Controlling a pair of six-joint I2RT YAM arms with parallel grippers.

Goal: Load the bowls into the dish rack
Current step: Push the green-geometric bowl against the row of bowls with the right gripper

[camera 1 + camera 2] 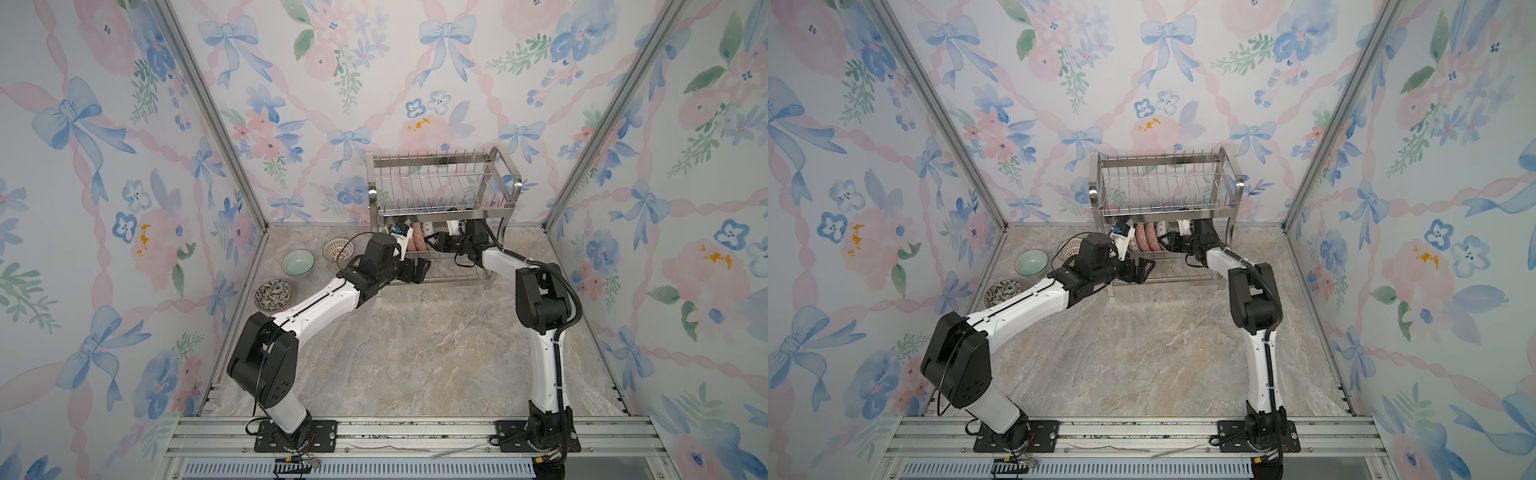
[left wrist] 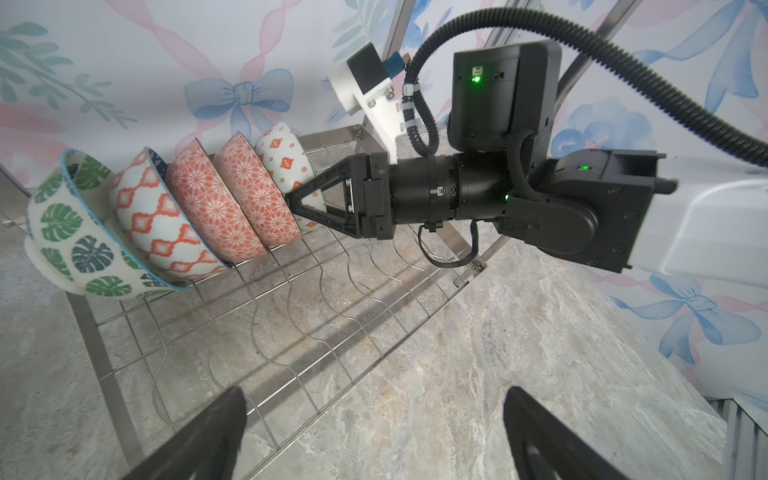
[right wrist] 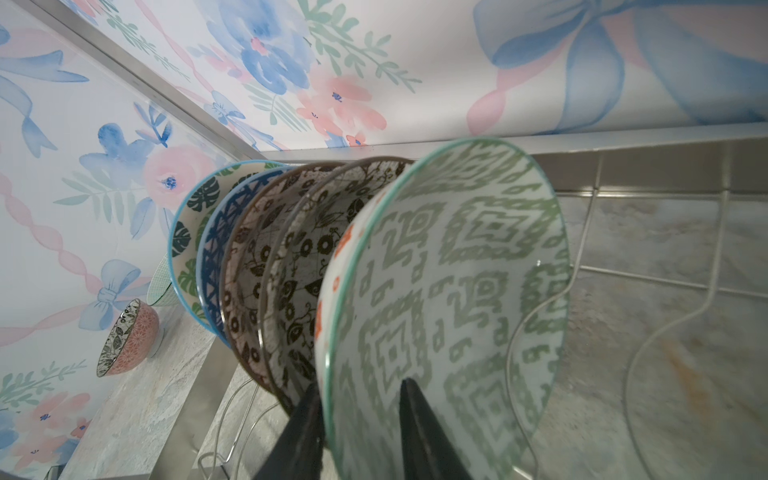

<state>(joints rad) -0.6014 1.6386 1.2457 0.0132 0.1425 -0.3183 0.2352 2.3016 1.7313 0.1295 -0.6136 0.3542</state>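
Right gripper (image 3: 361, 386) was at the lower tier of the dish rack (image 1: 444, 166), jaws narrow and straddling the rim of the green geometric bowl (image 3: 457, 291). One finger was outside and one inside, and the inner one looked clear of the wall, so I read it as no real clamp. That bowl stood on edge, slightly tilted, last in a row of five that ran along the rack's long axis, left to right in both top views. Mouths faced my right side and feet faced my left. It was glazed, white outside with red diamonds, with a thin teal rim. Left gripper (image 1: 419, 268) was wide open and empty, in front of the tier's left end and pointing at the rack. Three were not yet loaded: the pale green bowl (image 1: 297, 264), red lattice bowl (image 1: 337, 249) and dark floral bowl (image 1: 273, 295). They sat mouth-up on the table (image 1: 415, 353) left of the rack, apart from each other and all on my left arm's side, off to the side of its jaws. My call: the left arm was nearer but would need to swing round. Round bowls have no long axis, so a rim pinch works from any side. The free slots lay right of the row.
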